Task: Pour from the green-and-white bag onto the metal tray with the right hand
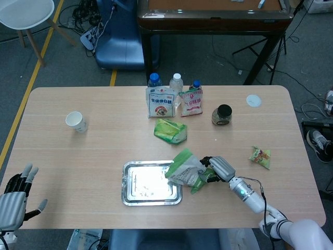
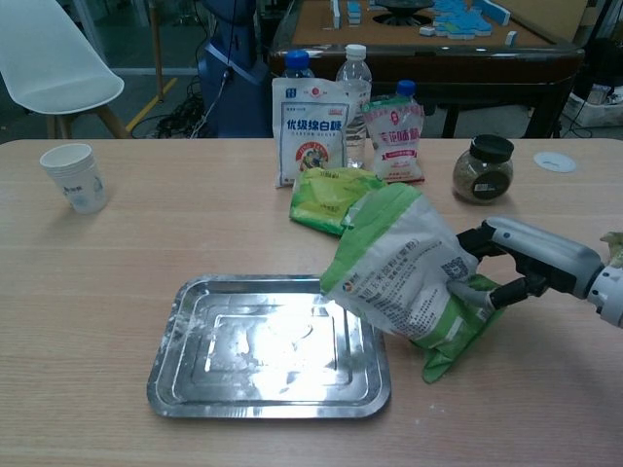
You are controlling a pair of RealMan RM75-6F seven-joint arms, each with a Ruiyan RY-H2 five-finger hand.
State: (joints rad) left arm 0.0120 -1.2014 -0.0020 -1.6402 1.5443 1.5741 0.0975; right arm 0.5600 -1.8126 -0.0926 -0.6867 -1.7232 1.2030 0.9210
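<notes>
Mid-grasp, by the look of it. Right hand (image 2: pixel 516 265) gripping the green-and-white bag (image 2: pixel 409 277) at its lower end, fingers wrapped around the crumpled base. Bag tipped over toward the metal tray (image 2: pixel 195 375), long axis slanting from the grasped bottom near the fingers up and away to the mouth, which overhangs the tray's far corner on the hand's side. Mouth pointing at the tray — no stream of contents plainly visible, only faint specks on the tray floor in the head view, so no sign of pouring yet. Grasp closing; likely left: lifting the bag over the tray, emptying out, then righting the bag. Left hand (image 1: pixel 14 200) well apart at the table's near left corner, fingers spread, holding nothing.
</notes>
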